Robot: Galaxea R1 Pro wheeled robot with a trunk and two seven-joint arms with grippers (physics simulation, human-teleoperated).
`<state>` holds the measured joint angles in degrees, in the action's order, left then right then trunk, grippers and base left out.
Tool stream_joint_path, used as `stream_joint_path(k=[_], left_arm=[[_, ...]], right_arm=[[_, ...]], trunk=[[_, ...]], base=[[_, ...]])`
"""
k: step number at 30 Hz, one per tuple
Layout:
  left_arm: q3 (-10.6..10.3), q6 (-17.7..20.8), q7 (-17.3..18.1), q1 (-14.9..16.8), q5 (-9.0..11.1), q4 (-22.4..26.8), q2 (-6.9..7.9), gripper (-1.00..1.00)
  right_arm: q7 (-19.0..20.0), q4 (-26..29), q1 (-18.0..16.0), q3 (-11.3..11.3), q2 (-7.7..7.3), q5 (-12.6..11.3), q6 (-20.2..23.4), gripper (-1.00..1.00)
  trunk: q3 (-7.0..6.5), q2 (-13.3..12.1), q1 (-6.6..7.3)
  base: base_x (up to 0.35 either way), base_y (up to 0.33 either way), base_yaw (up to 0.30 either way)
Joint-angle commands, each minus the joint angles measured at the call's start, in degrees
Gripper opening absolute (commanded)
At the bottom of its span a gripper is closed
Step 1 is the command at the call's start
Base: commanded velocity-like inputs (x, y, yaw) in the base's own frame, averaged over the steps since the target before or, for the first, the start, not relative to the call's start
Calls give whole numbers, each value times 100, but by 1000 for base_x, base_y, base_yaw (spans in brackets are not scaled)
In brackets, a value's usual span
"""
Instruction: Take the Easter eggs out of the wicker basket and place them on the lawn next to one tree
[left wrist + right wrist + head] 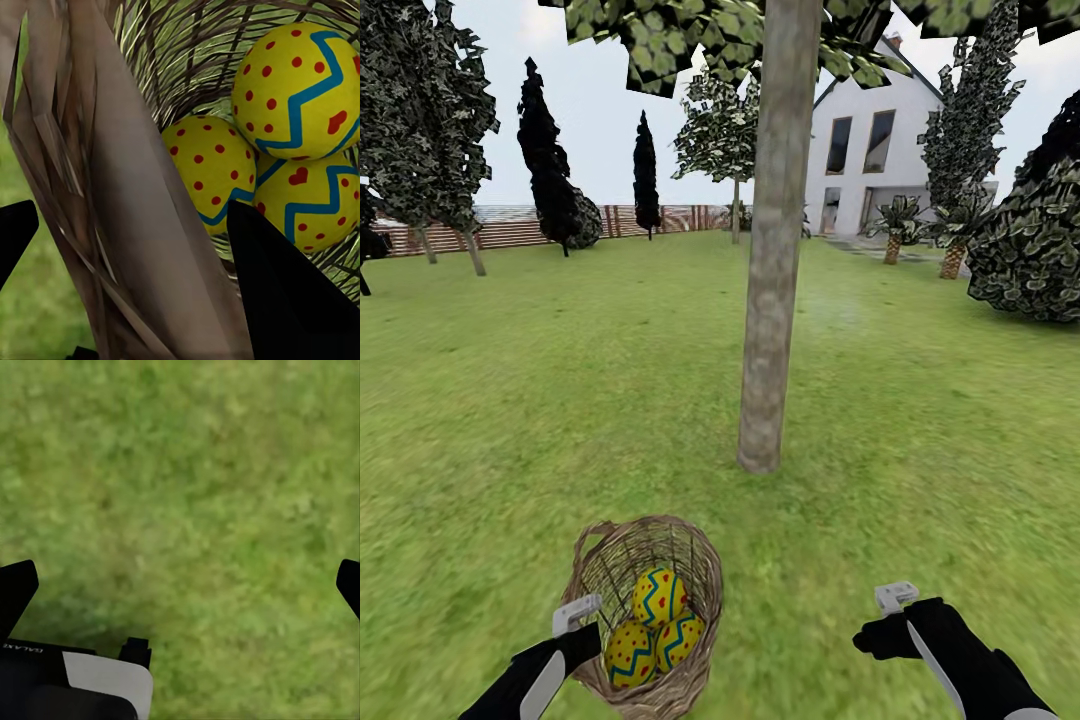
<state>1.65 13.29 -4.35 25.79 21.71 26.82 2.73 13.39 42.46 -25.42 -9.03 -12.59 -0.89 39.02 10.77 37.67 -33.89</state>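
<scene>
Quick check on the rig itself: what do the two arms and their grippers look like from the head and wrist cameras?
Both arms are glossy black with a white panel along the forearm. Left gripper and right gripper are black, with pale grey-white, blocky brackets on the wrists. In the wrist views the fingers are plain black, tapering wedges. No cables are visible.

A white house [880, 150] stands far back under a pale sky [600, 110], a slatted fence [510, 230] runs along the left, dark cypresses [545, 150] rise before it, leafy bushes [1030, 250] crowd the right.
</scene>
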Motion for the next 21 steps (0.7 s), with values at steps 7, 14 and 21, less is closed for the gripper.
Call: stream_joint_path(k=[7, 14, 21], left_arm=[[2, 33, -31, 3, 61, 17, 0, -100], [2, 20, -30, 4, 61, 0, -9, -100], [2, -5, -27, 3, 70, -1, -9, -100]], right_arm=[[-3, 8, -6, -14, 2, -7, 35, 100], [-3, 8, -5, -19, 9, -9, 31, 100], [-11, 8, -7, -19, 11, -7, 35, 100]], trunk=[[9, 9, -2], [9, 9, -2], [45, 89, -46]], base=[[0, 0, 0], [0, 0, 0], [0, 0, 0]])
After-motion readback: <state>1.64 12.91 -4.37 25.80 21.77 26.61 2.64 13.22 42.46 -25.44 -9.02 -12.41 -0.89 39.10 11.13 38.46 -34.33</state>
